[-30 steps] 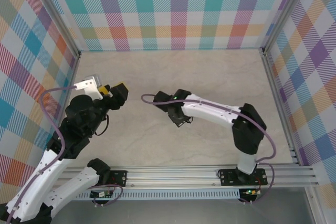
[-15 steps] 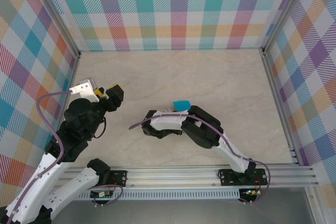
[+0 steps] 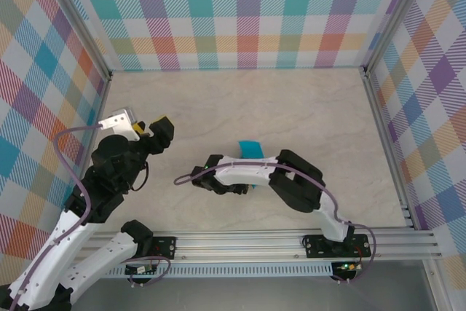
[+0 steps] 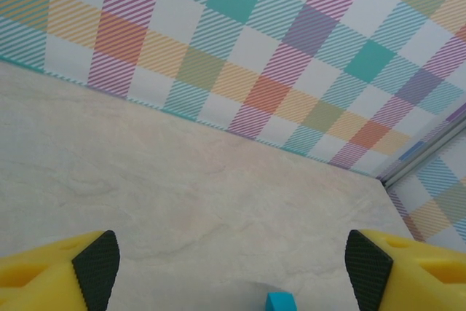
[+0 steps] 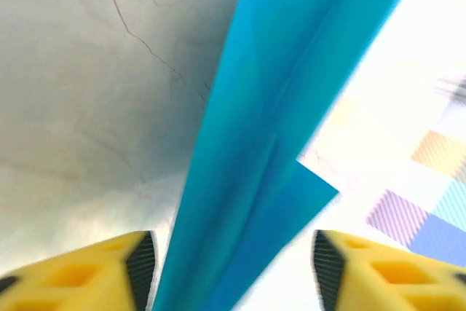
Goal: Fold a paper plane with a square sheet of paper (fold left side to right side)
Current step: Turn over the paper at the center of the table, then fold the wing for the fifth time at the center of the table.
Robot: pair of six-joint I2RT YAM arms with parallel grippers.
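Fingers of the right end effector (image 5: 234, 271) stand spread, and the paper plane (image 5: 277, 107) runs up between them over mid-worktop (image 3: 306, 107). Right forearm lies low, reaching left, elbow sharply bent. Left end effector (image 4: 233, 264), spread wide, hovers at left, facing the far wall.

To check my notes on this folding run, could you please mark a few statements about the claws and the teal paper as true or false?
1. The right claw has its jaws apart, with the paper plane between them. True.
2. The left claw is shut on the plane. False: it is open and holds nothing.
3. The paper lies as a flat, uncreased square. False: it is folded into a narrow, creased shape.
4. In the top view, the right arm hides part of the plane. True.
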